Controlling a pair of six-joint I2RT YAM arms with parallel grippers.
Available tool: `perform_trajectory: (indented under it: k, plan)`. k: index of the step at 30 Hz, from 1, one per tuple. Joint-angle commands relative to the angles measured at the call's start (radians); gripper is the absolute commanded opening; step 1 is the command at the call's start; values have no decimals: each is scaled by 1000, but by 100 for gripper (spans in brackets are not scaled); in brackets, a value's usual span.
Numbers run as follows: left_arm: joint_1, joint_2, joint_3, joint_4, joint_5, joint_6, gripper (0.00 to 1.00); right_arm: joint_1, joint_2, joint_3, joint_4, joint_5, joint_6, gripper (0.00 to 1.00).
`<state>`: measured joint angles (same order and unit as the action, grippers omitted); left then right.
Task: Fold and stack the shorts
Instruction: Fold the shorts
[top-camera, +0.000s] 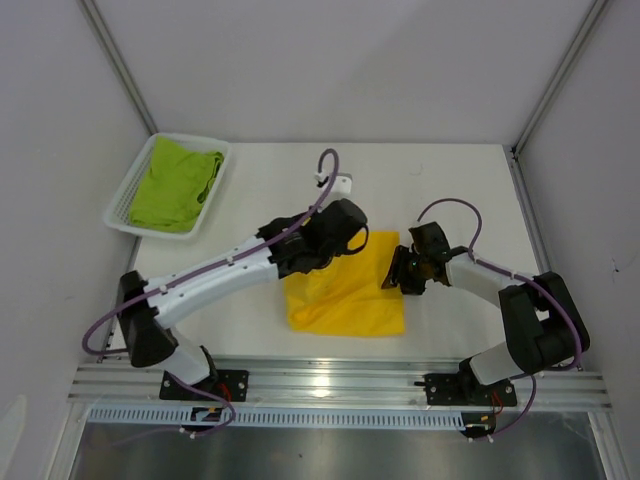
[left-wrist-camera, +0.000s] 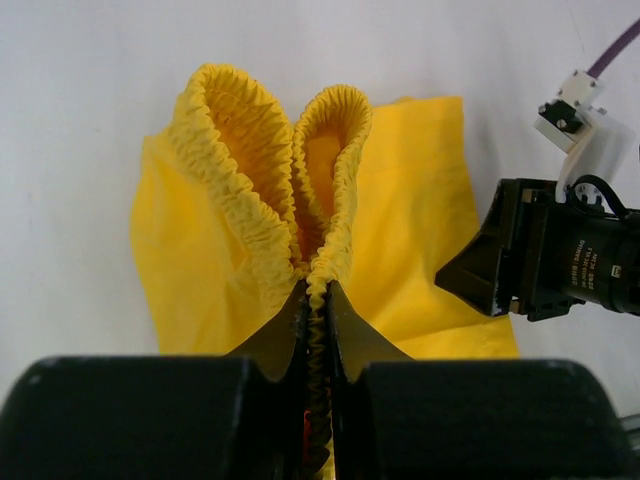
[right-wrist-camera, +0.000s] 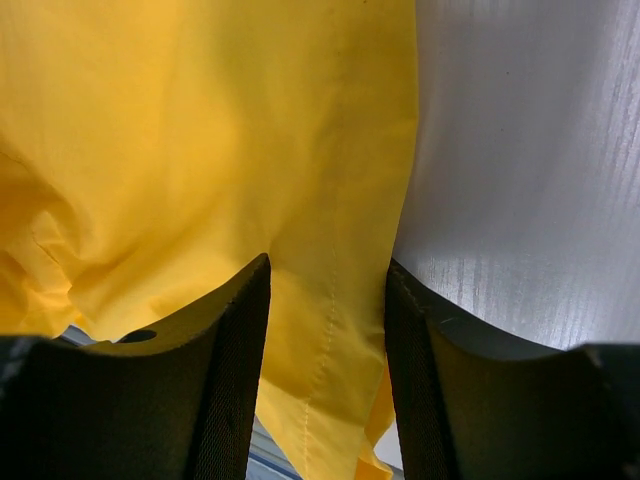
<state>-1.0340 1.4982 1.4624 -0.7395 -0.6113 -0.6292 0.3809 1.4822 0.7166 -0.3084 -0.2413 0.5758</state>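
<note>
Top view: the yellow shorts (top-camera: 345, 295) lie rumpled on the bench (top-camera: 470, 190), between the two arms. The left end effector (top-camera: 340, 245) sits over their far edge. Its fingertips are hidden under its own wrist, so its state cannot be read from here. The right end effector (top-camera: 397, 278) is at their right edge, too dark and small to make out. The lime green shorts (top-camera: 178, 185) lie bunched in a white basket (top-camera: 120, 212), well apart to the far left of the yellow shorts.

Left wrist view: the left fingers are pressed together, clamped on the gathered waistband (left-wrist-camera: 270, 170), which rises in two loops past the fingertips. The rest of the yellow shorts spreads flat beyond. A camera (left-wrist-camera: 575, 260) on the other arm sits just right of them, cut off by the frame.

Right wrist view: the right fingers stand apart, and the hemmed right edge of the yellow shorts runs down between them. Whether either finger touches the cloth I cannot tell.
</note>
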Motion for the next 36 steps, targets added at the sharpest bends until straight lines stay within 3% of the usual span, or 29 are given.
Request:
perform_trajectory:
  k: [1, 5, 15, 20, 22, 25, 26, 27, 30, 34, 36]
  plan:
    - [-52, 126, 145, -67, -47, -64, 10, -4, 24, -34, 31, 23, -4, 50]
    - [-93, 281, 309, -150, -71, -98, 11, -2, 24, -43, 34, 30, -1, 50]
    - [-178, 418, 388, -113, -93, -128, 12, -10, 62, -46, 52, 19, -1, 49]
    - [-207, 435, 354, -38, -74, -147, 12, -16, 81, -46, 57, 14, -1, 49]
    - [-216, 433, 345, -17, -61, -141, 21, -20, 82, -46, 55, 16, -2, 49]
    - [-228, 421, 317, 49, -16, -121, 60, -28, 79, -46, 48, 19, -8, 49]
    - [-230, 412, 297, 69, 19, -115, 88, -34, 78, -45, 43, 22, -11, 49]
    - [-230, 393, 276, 103, 37, -112, 99, -37, 75, -42, 31, 25, -11, 49]
    - [-228, 352, 224, 153, 94, -84, 99, -51, 53, -39, -1, 54, -16, 51]
    - [-157, 202, 110, 261, 234, -75, 99, -83, 20, -37, -34, 74, -22, 52]
    - [-121, 146, 32, 269, 234, -70, 99, -100, -9, -32, -57, 88, -30, 54]
